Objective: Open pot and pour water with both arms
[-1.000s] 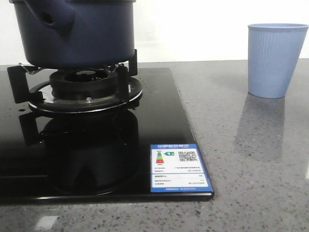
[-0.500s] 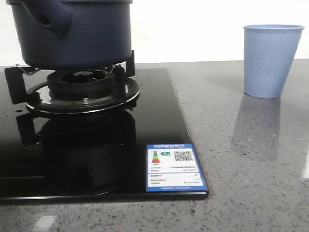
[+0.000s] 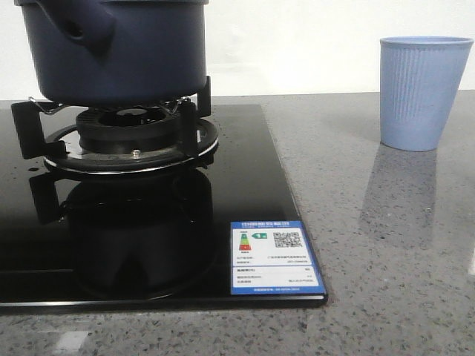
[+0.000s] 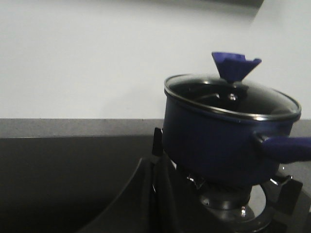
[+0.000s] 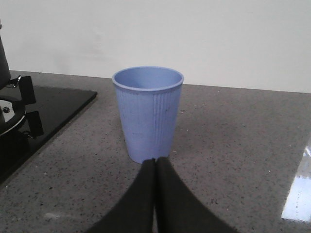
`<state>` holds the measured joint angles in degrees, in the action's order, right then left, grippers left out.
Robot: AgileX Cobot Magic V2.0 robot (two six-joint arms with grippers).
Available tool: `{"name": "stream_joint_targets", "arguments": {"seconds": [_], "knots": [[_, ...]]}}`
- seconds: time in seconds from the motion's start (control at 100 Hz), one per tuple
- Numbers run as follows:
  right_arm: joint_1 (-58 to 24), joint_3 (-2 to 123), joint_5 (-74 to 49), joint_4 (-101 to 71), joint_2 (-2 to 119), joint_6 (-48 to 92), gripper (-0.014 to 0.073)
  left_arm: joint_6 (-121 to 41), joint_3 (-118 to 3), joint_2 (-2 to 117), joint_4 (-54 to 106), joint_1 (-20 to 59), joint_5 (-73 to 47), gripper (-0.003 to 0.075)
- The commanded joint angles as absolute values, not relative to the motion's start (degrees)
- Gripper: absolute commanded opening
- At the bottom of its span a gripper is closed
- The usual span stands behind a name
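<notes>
The dark navy-blue pot [image 3: 119,52] stands on the gas burner's black supports at the left of the front view, its stubby hollow handle toward the camera. In the left wrist view the pot [image 4: 218,141] carries a glass lid [image 4: 233,99] with a blue knob [image 4: 234,65]. My left gripper [image 4: 153,162] is shut and empty, short of the pot's side. My right gripper [image 5: 155,162] is shut and empty, just in front of the light blue ribbed cup [image 5: 148,114]. Neither gripper shows in the front view.
The black glass hob [image 3: 245,163] with a blue energy label [image 3: 273,257] lies on a grey speckled counter [image 3: 386,245]. The blue cup [image 3: 423,93] stands upright at the far right. A white wall runs behind.
The front view shifted slightly and came back, as if the camera shook. The pot, the cup and the hob stand where they were.
</notes>
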<state>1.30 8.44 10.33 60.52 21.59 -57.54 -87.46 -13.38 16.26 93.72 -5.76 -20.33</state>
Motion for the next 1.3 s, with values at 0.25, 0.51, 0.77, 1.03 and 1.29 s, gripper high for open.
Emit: {"name": "stream_joint_targets", "arguments": {"seconds": [0.25, 0.51, 0.77, 1.03, 1.29], "knots": [[1.1, 9.9, 12.7, 60.6, 21.9, -57.5, -0.0071, -87.9, -14.9, 15.4, 99.6, -5.3, -23.1, -0.0019], [1.1, 9.9, 12.5, 60.6, 21.9, -57.5, -0.0071, -87.9, -14.9, 15.4, 99.6, -5.3, -23.1, -0.0019], [1.1, 9.9, 12.5, 60.6, 21.9, -57.5, -0.0071, -87.9, -14.9, 15.4, 99.6, -5.3, -23.1, -0.0019], [1.1, 9.9, 12.5, 60.6, 21.9, -57.5, -0.0071, -87.9, -14.9, 15.4, 99.6, -5.3, -23.1, -0.0019], [1.1, 9.9, 12.5, 60.6, 21.9, -57.5, -0.0071, -87.5, -14.9, 15.4, 98.8, -5.3, -22.8, -0.0019]]}}
